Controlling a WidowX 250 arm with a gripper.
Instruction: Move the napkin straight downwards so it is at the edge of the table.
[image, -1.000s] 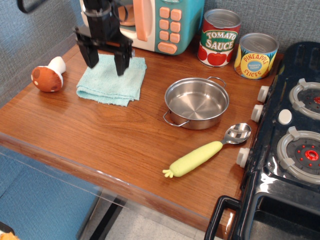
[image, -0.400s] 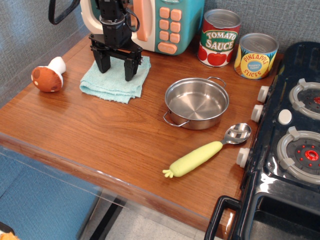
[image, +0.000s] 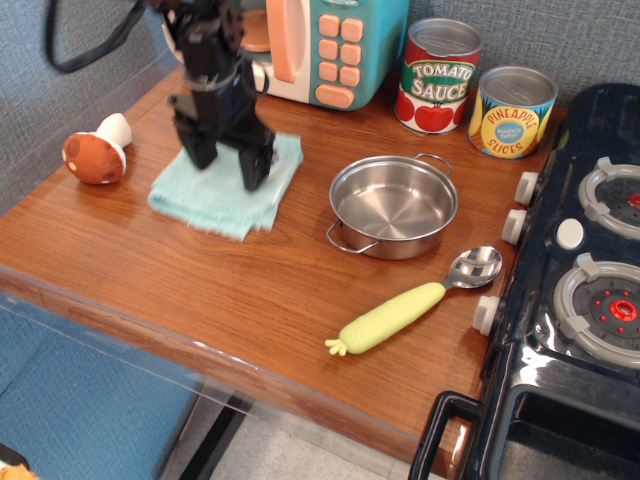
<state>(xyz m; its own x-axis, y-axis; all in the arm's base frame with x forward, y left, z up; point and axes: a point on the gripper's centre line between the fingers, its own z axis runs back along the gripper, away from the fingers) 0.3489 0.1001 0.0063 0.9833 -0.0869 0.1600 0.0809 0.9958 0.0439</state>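
Since a second ago my gripper (image: 225, 160) has dropped onto the napkin (image: 222, 192), fingers apart and pressed into the cloth. The napkin has slid slightly nearer and skewed, so I judge the drag toward the near edge has begun, with most of the way left. It lies at the far left of the surface (image: 230, 290), between mushroom (image: 97, 150) and pan (image: 393, 206). Ahead of it the wood is bare; the spoon (image: 415, 302) lies off to the right.
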